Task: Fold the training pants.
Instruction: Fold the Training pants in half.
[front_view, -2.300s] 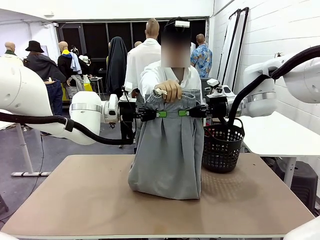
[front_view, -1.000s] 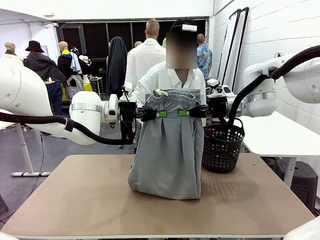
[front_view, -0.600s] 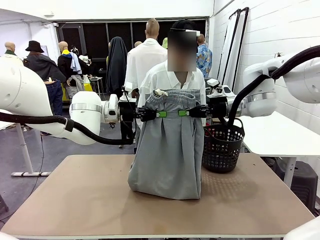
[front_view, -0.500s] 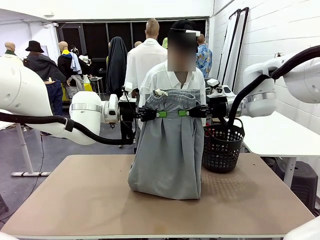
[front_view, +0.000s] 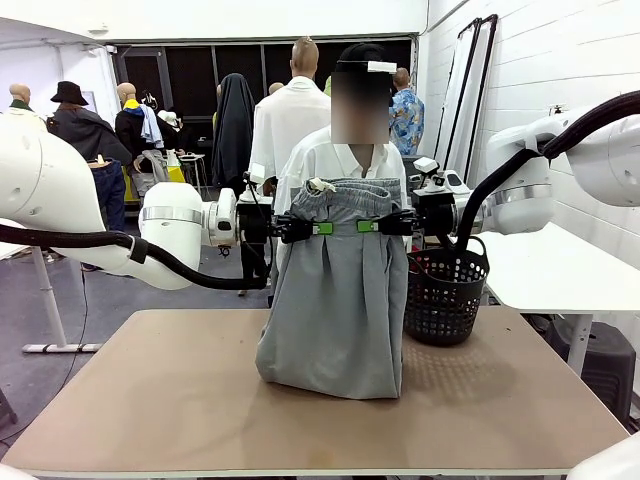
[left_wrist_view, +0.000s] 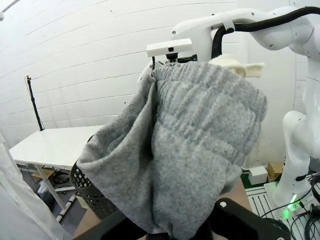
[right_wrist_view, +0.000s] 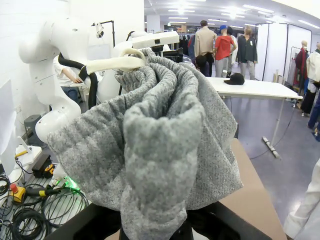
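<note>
1. Both white arms reached in level from the sides. The left gripper (front_view: 318, 228) and the right gripper (front_view: 367, 226) faced each other, close together, high above the table (front_view: 140, 400).
2. Each gripper was clamped tight on the training pants (front_view: 335, 310) just under the gathered waistband, its green pads pressed into the grey cloth.
3. The pants hung upright from the two grips. The waistband bunched above the jaws, with the cream drawstring (front_view: 320, 185) on top. The lower end slumped on the tabletop, just beside the black basket (front_view: 445, 295).
4. From each wrist, the fabric bulged over that gripper's own fingers and hid them.
5. A couple of seconds earlier the person (front_view: 345, 160) had one hand on top of the waistband. That hand had since gone, and the person stood behind the pants. The arms and the cloth had not shifted.
</note>
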